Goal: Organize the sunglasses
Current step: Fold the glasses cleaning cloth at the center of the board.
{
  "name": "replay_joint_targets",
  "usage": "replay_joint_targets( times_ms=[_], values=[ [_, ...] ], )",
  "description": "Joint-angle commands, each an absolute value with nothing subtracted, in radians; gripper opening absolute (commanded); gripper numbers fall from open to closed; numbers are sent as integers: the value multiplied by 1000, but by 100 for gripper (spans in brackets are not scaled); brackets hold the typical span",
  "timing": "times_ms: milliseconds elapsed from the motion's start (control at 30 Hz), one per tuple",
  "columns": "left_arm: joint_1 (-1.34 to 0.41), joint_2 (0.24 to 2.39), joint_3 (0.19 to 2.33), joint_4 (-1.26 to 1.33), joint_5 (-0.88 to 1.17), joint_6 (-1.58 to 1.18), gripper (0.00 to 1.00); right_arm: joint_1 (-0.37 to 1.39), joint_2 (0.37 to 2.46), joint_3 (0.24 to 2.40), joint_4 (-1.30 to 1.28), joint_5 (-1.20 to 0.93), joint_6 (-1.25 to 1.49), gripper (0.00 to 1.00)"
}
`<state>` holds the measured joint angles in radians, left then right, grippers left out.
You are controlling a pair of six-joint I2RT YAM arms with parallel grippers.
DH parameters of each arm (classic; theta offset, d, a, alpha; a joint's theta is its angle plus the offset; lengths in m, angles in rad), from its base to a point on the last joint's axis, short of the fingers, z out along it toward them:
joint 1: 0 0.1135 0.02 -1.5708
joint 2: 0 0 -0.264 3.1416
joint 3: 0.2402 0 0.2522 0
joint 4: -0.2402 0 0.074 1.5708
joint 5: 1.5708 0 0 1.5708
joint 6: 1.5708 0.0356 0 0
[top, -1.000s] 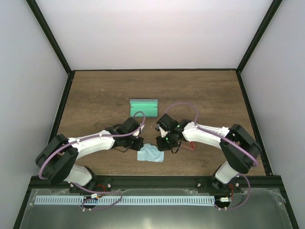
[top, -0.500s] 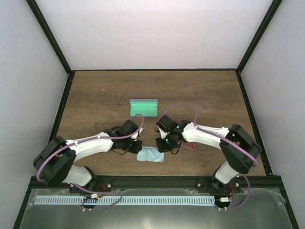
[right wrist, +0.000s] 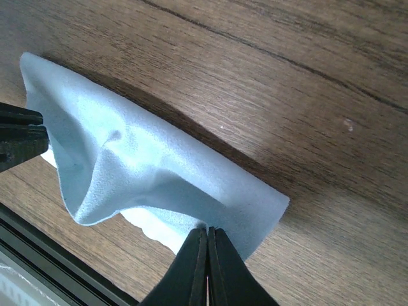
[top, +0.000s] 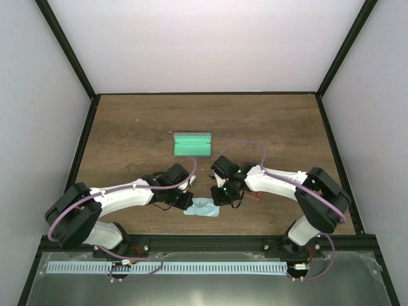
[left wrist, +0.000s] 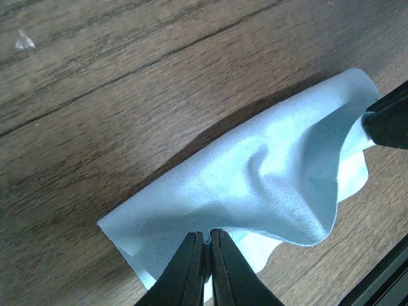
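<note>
The light blue cloth (top: pixel 203 208) lies near the table's front edge, folded over on itself, with its top layer lifted between both grippers. My left gripper (left wrist: pixel 208 234) is shut on the cloth (left wrist: pixel 268 185) at its left end. My right gripper (right wrist: pixel 208 231) is shut on the cloth (right wrist: pixel 159 172) at its right end. In the top view the left gripper (top: pixel 185 201) and right gripper (top: pixel 220 195) stand at either side of the cloth. The sunglasses (top: pixel 254 196) show only as a red sliver beside the right arm; the rest is hidden.
The open case (top: pixel 192 144) with its green inside lies on the table beyond the grippers. The table's front rail (top: pixel 204 239) runs just near the cloth. The left fingers (right wrist: pixel 19 135) show at the right wrist view's left edge.
Both grippers have moved toward the front edge with the cloth's far edge in them, folding it over. The left gripper has moved farther than the right gripper.
</note>
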<state>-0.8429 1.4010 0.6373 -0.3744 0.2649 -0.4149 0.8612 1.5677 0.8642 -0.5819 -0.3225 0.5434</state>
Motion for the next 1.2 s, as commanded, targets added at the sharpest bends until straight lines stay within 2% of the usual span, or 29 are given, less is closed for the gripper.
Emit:
replay_joint_targets(
  times_ms=[0,700,800,900,1067,1167],
  values=[
    [-852,1398,634,-381,264,-418,4,874,1536,861,-585,-332,548,1],
    [-853,1386,617,-383,228,-439,4,902,1542,830,-569,-351,559,1],
    [-852,1375,608,-378,239,-439,4,903,1539,829,-567,-354,560,6],
    [-852,1361,600,-379,245,-439,16,903,1528,831,-571,-351,563,16],
    [-853,1338,592,-386,260,-448,33,904,1496,830,-579,-358,562,21],
    [-853,1315,595,-397,268,-456,39,904,1464,830,-590,-357,556,22]
  ],
)
